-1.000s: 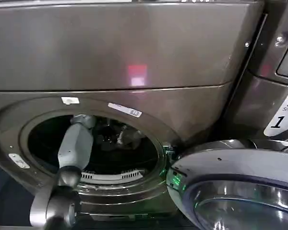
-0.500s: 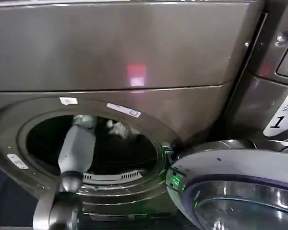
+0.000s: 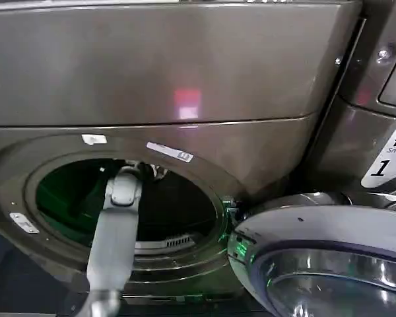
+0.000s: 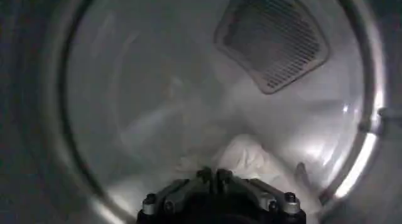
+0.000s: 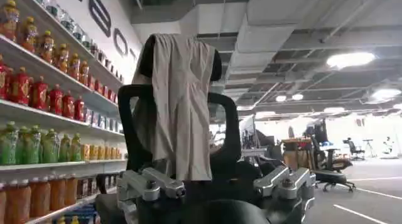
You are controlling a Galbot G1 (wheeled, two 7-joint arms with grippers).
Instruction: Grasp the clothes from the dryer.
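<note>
The dryer (image 3: 185,79) stands in front of me with its round port ring (image 3: 204,173) open. My left arm reaches through the port, and its wrist (image 3: 124,188) sits just inside the drum. Inside the drum (image 4: 125,106), my left gripper (image 4: 213,175) is shut, fingertips pressed together with nothing visible between them. The clothes (image 4: 248,157), a pale crumpled heap, lie on the drum floor just beyond the tips. A pale scrap (image 3: 160,172) shows past the wrist. My right gripper (image 5: 217,181) is open, away from the dryer, facing into the room.
The dryer's open door (image 3: 317,244) hangs at the lower right of the port. A second grey machine (image 3: 383,132) stands on the right. A vent grille (image 4: 273,37) sits in the drum's back wall. An office chair (image 5: 179,106) with draped cloth and bottle shelves (image 5: 38,87) face the right wrist.
My left arm has drawn back somewhat in the drum and its forearm has swung towards the port's middle. Green light now shows on the drum's left side.
</note>
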